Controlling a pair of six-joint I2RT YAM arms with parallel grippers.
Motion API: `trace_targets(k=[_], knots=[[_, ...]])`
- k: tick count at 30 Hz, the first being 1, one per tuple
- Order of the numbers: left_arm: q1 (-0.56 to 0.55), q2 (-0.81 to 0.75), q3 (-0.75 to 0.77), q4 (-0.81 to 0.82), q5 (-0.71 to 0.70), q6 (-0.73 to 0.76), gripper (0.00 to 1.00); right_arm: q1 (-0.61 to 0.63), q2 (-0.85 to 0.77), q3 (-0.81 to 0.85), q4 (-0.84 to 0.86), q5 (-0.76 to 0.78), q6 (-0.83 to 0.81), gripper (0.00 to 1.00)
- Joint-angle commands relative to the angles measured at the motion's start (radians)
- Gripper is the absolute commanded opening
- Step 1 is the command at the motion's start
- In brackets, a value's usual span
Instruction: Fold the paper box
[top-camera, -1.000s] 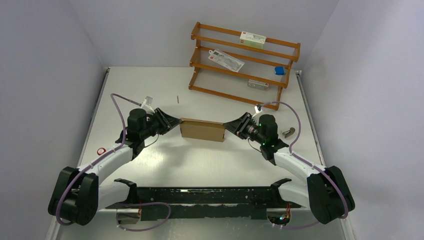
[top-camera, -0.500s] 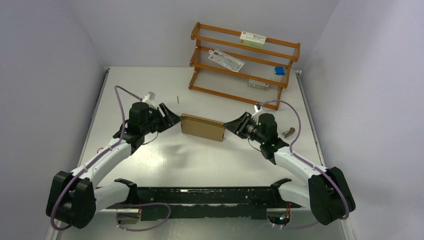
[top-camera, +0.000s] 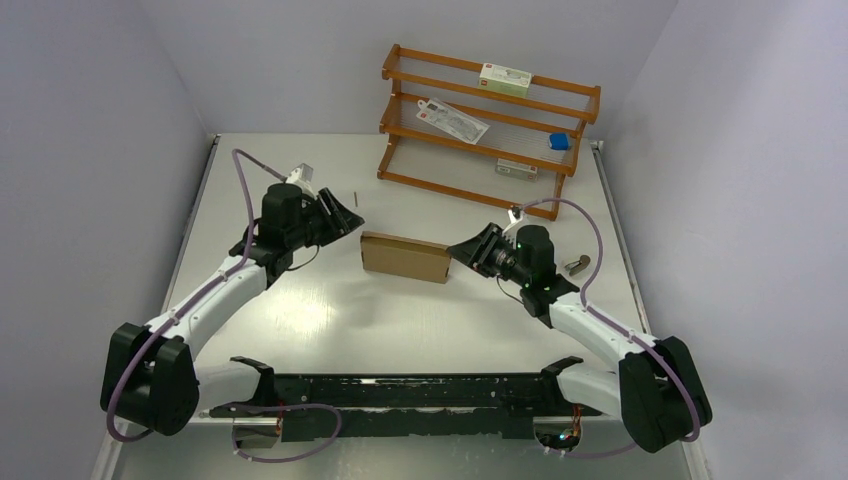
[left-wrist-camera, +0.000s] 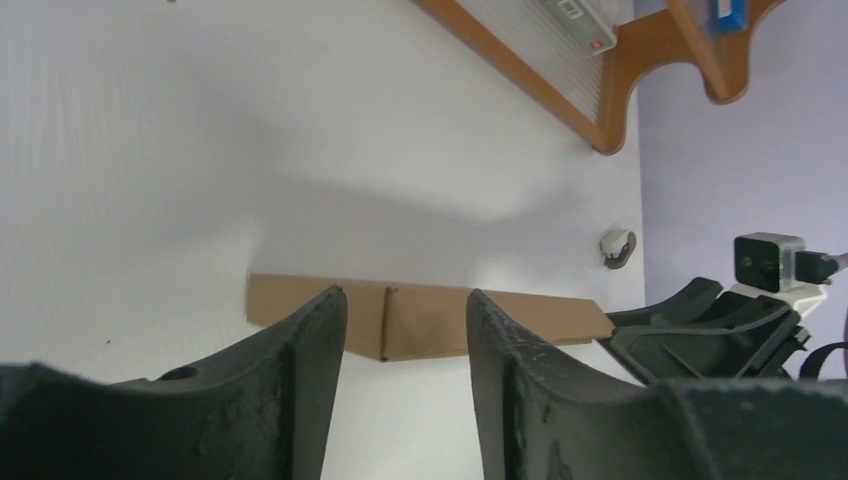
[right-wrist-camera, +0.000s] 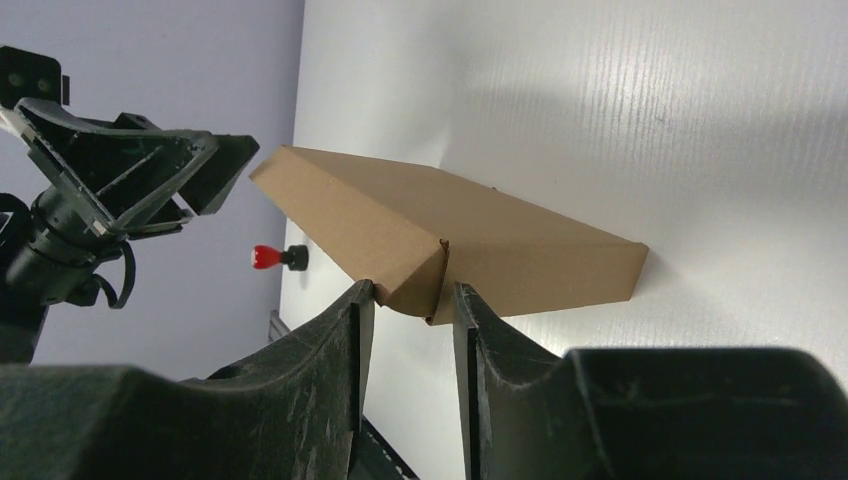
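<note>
The paper box (top-camera: 405, 257) is a plain brown shape standing on its long side mid-table; it also shows in the left wrist view (left-wrist-camera: 430, 320) and the right wrist view (right-wrist-camera: 400, 215). My left gripper (top-camera: 348, 222) hangs open a short way off the box's left end, with nothing between its fingers (left-wrist-camera: 320, 330). My right gripper (top-camera: 455, 250) is at the box's right end. Its fingertips (right-wrist-camera: 365, 300) close on the box's near corner from both sides.
A wooden rack (top-camera: 490, 125) stands at the back right, holding a white and green carton (top-camera: 505, 78), a flat packet (top-camera: 452, 118) and a small blue item (top-camera: 559, 141). A small metal piece (top-camera: 576, 265) lies right of my right gripper. A red knob (right-wrist-camera: 265, 257) sits at the left table edge.
My left gripper has opened, let go of the box's left end and risen a little. The right gripper stays at the right end.
</note>
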Motion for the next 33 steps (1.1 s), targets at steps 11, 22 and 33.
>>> trace_targets(k=[11, 22, 33], knots=[[-0.051, 0.033, 0.025, -0.012, 0.028, -0.001, 0.4, 0.023, 0.008, -0.001, -0.114, 0.051, -0.044, 0.37], [-0.1, 0.038, 0.011, -0.007, 0.015, -0.042, 0.15, 0.074, 0.024, 0.015, -0.11, 0.086, -0.041, 0.37], [-0.122, 0.032, -0.008, -0.024, -0.018, -0.051, 0.09, 0.118, 0.026, 0.028, -0.123, 0.126, -0.034, 0.36]])
